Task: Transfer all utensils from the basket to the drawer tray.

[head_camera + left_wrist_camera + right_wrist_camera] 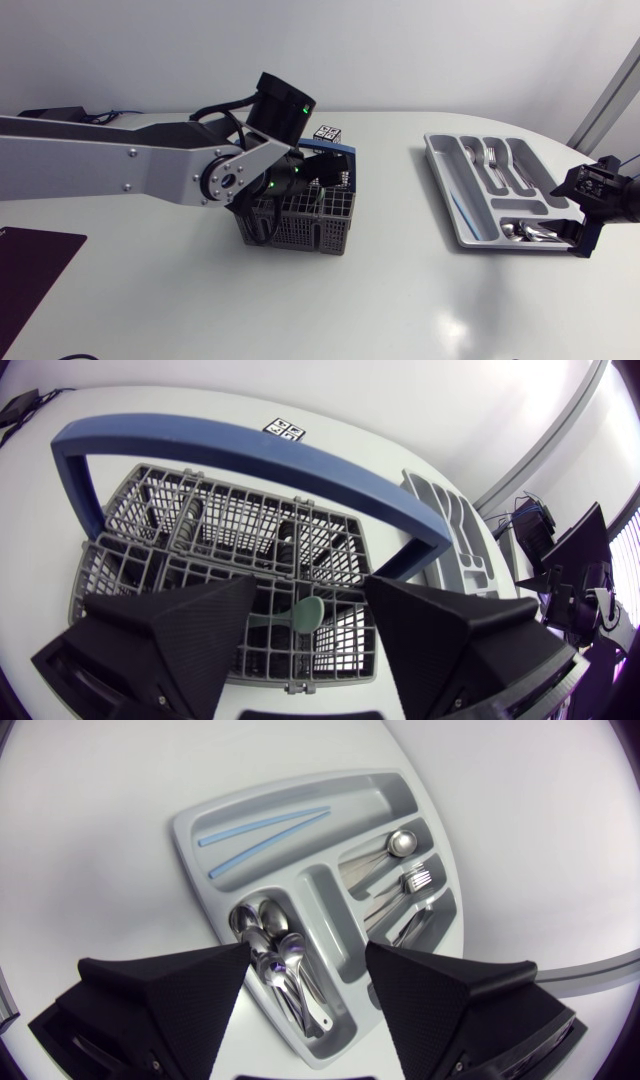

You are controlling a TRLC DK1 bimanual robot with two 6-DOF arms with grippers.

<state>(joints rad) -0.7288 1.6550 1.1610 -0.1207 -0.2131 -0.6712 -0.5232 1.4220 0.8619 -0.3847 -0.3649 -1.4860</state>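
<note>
A dark grey wire basket (300, 222) with a blue handle (250, 455) stands at the table's middle. My left gripper (318, 178) hangs over it, open. In the left wrist view the left gripper (310, 592) has the bowl of a pale green spoon sticking up between its fingers, untouched. The grey drawer tray (452, 190) lies at the right. It holds spoons (280, 965), forks (415, 880) and two blue sticks (265, 840). My right gripper (587, 225) is at the tray's near right corner. Seen from the right wrist, the right gripper (306, 952) stands open above the spoon compartment, holding nothing.
A small cube with a black-and-white marker (328, 133) sits just behind the basket. A dark mat (35, 275) lies at the table's near left corner. Bare white table (400, 290) stretches between basket and tray and along the front.
</note>
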